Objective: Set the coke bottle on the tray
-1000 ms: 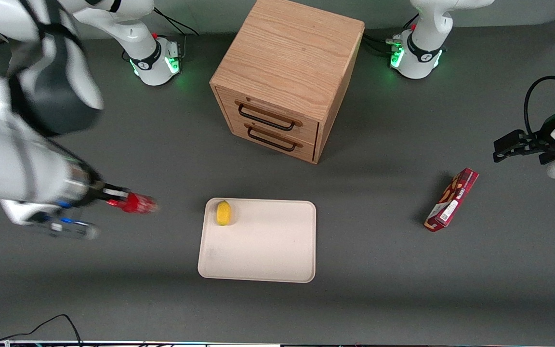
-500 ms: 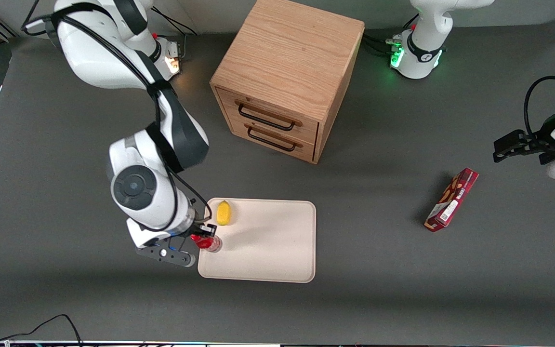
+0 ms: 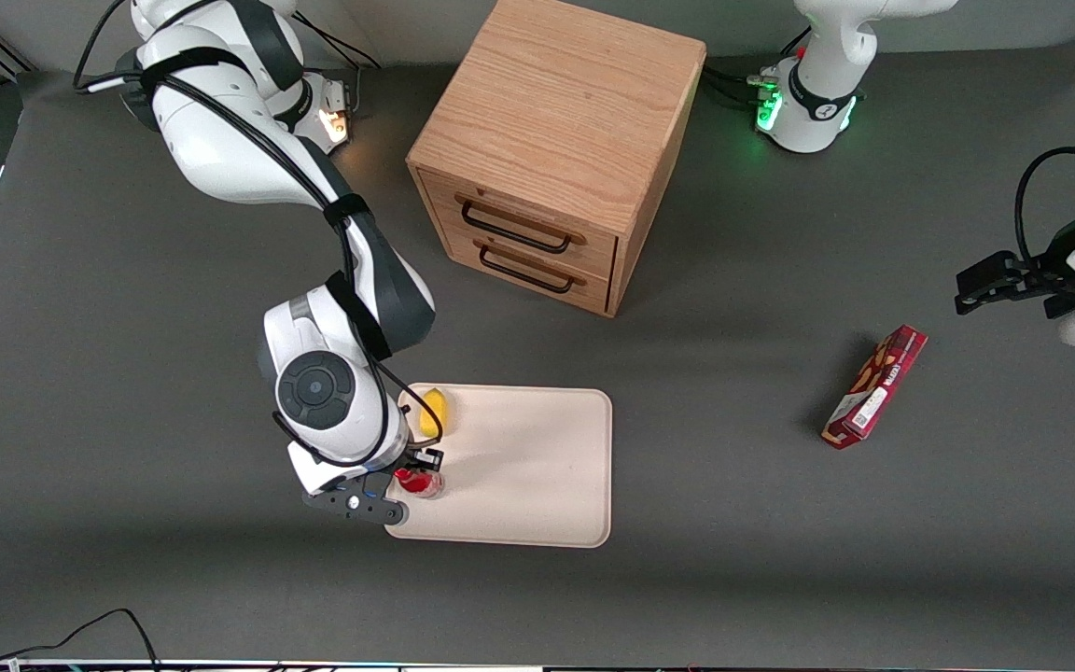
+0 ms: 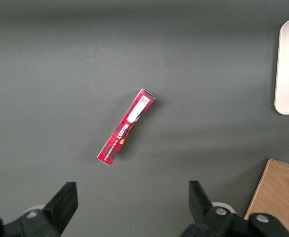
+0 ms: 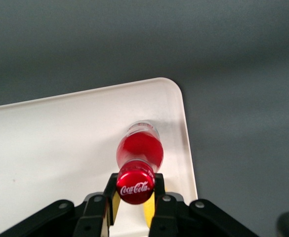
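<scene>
**Mia:** Where is the coke bottle (image 5: 139, 150) right now?

**Sam:** The gripper (image 3: 418, 469) is holding it over the tray (image 3: 537, 485), close to the tray's edge at the working arm's end. The fingers (image 5: 110, 197) are squeezing the bottle just under its red cap.

**Mia:** Why is it holding it by the top?

**Sam:** I think so the bottle is hanging straight up and down. Then its bottom can land flat.

**Mia:** Is it touching the tray?

**Sam:** I can't tell. It is looking very close.

**Mia:** What is that yellow thing?

**Sam:** A lemon (image 3: 433, 412), I think. It is sitting on the tray, farther from the front camera than the bottle. The bottle is staying apart from it, so it probably won't bump it.

**Mia:** And the other stuff?

**Sam:** The wooden drawer cabinet (image 3: 556, 149) is standing on the tabletop (image 3: 780, 560). A red snack box (image 3: 875, 386) is lying toward the parked arm's end.

**Mia:** So what's left?

**Sam:** Probably just letting go.
</scene>
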Tool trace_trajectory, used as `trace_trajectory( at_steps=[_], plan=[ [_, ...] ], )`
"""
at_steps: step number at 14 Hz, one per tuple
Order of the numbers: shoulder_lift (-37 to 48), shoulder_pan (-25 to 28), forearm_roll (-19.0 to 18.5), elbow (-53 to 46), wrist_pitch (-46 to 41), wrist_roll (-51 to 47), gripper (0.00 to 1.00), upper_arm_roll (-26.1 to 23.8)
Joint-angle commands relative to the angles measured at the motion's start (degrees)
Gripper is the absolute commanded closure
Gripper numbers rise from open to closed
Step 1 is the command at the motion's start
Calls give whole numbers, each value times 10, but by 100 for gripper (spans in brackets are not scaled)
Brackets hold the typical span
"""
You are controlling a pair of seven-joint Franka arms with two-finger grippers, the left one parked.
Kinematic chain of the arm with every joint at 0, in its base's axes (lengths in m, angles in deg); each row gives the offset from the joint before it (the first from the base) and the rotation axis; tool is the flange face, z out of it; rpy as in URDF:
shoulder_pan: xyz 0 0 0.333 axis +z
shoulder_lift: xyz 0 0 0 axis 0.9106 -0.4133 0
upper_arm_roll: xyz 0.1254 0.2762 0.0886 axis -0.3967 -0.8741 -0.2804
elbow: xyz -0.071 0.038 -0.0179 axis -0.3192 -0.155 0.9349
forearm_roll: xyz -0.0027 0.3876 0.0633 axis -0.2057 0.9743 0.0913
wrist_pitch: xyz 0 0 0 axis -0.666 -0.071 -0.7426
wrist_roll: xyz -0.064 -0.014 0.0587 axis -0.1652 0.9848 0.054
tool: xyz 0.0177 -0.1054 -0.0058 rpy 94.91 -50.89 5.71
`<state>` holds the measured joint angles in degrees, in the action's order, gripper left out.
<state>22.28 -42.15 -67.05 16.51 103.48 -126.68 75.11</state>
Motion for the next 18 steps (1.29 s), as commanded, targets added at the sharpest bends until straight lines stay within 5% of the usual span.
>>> trace_trajectory(
  at_steps=[1, 2, 3, 5, 7, 10, 12, 18],
  plan=[
    [-9, 9, -15, -21, -4, -16, 35, 9],
    [-9, 7, -16, -20, -4, -16, 5, 9],
    [-3, 6, -17, -19, -4, -16, 0, 9],
    [27, 0, -16, 10, -28, -18, 0, 7],
    [152, -22, -7, 149, -42, -8, 0, -1],
    [382, -140, 34, 390, -41, 94, 0, -74],
    [499, -182, 36, 502, -41, 150, 0, -80],
    [708, -206, 84, 649, -81, 350, 0, 28]
  ],
)
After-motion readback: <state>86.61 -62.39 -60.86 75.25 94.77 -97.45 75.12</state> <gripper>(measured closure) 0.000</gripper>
